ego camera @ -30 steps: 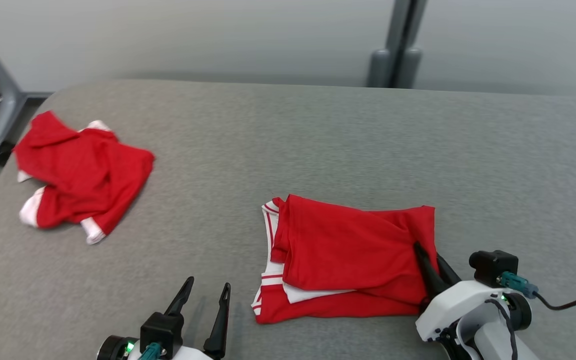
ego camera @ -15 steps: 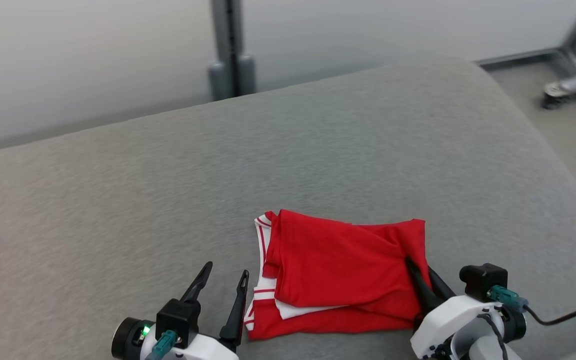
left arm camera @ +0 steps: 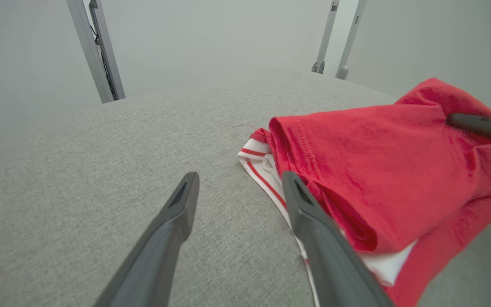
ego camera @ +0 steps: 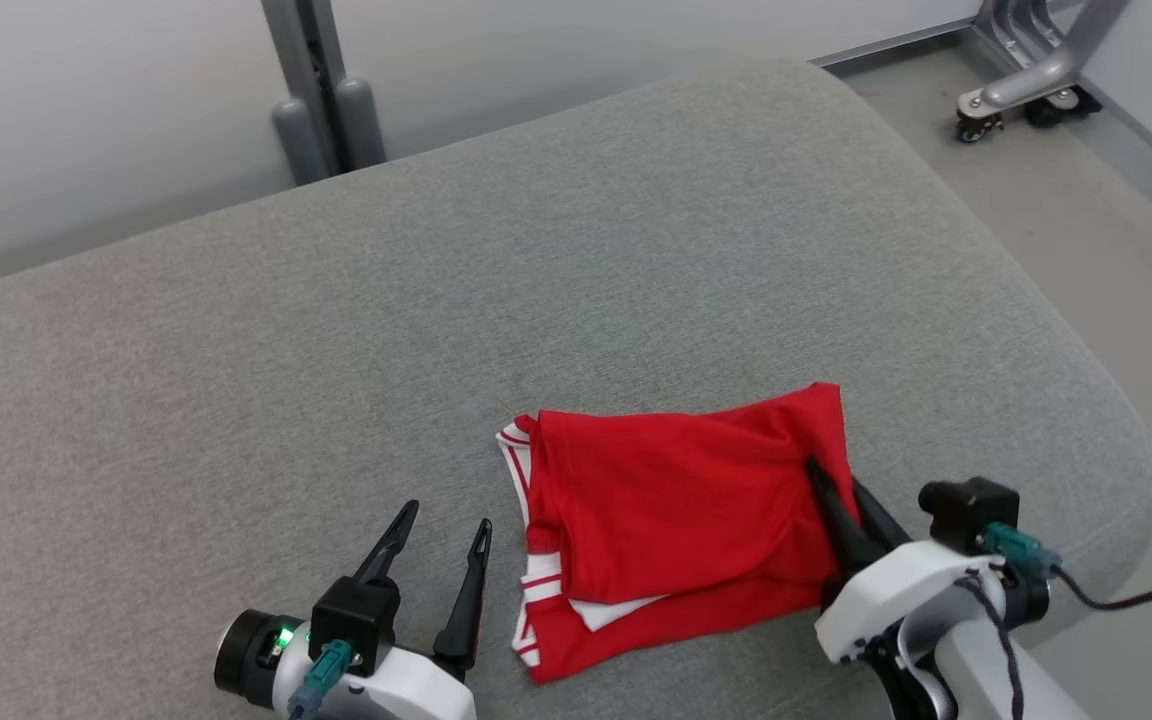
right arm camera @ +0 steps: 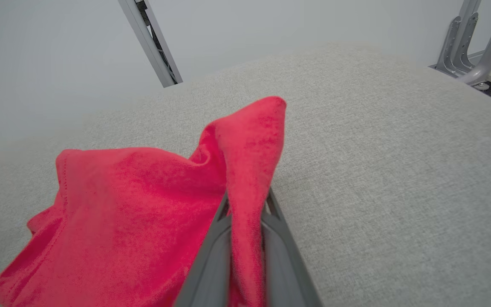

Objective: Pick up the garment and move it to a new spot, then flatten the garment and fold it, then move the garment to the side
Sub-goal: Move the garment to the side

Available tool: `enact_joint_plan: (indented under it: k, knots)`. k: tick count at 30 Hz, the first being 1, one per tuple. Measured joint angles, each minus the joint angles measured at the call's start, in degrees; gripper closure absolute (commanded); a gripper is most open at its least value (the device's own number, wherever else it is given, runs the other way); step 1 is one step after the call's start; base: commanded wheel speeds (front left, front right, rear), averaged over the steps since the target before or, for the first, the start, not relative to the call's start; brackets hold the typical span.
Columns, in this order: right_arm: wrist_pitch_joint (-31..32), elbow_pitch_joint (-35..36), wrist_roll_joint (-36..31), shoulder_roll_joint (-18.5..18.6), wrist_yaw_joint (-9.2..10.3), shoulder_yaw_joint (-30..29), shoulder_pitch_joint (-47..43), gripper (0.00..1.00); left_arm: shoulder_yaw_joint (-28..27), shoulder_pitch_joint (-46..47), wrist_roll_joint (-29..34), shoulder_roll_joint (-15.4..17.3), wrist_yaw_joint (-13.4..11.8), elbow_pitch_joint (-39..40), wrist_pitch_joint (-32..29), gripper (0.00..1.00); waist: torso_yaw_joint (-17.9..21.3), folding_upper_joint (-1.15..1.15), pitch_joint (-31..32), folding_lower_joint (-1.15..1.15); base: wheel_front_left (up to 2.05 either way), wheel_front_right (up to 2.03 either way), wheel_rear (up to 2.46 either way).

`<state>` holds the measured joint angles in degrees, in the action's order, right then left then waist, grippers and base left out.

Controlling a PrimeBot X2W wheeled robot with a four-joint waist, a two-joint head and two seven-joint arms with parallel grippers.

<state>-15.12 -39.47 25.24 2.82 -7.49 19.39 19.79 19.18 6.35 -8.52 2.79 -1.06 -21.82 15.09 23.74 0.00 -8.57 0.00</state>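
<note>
Pinching a raised fold at the right edge of the folded red garment (ego camera: pixel 676 500), right gripper (ego camera: pixel 834 475) closed on the cloth.
Holding the left gripper (ego camera: pixel 446 517) spread and empty just beside the striped hem (ego camera: pixel 539 582). Likely light, soft and limp, apt to unfold if dragged by one edge; best taken through all layers at both sides. Lying near the right front of the grey padded table (ego camera: pixel 636 250), close to its rounded edge; metal post (ego camera: pixel 321 110) and wheeled frame (ego camera: pixel 1021 85) well clear.

Bare grey desk (ego camera: pixel 236 350) lies open left of and beyond the folded red garment (ego camera: pixel 676 500); a metal post (ego camera: pixel 311 100) stands past its far edge.
</note>
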Motion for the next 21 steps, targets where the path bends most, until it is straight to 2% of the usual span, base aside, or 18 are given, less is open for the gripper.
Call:
enact_joint_plan:
  k: [5,9,18,21]
  knots:
    - [0.0,-2.3,-2.9,-0.1,-0.01,-3.8,5.5,1.00,-0.7,1.4,2.2,0.0,0.8,0.3,0.0,0.00,-3.1,0.00,-1.7,0.00,0.00,0.00,0.00]
    - [0.0,-5.4,-8.0,0.3,-0.01,-10.5,10.8,1.00,-1.6,2.2,2.8,0.0,1.5,0.7,0.0,0.00,-6.3,0.00,-3.5,0.00,0.00,0.00,0.00]
    - [0.0,-12.4,-19.0,8.9,-0.01,-28.9,19.0,1.00,-2.2,4.6,4.6,0.1,2.6,1.7,0.0,0.00,-13.2,0.00,-8.1,0.00,0.00,0.00,0.00]
    - [0.0,-13.7,-21.8,12.9,-0.01,-35.9,20.5,1.00,-2.3,4.9,5.0,0.2,3.1,2.0,0.0,0.00,-15.1,0.00,-9.3,0.00,0.00,0.00,0.00]
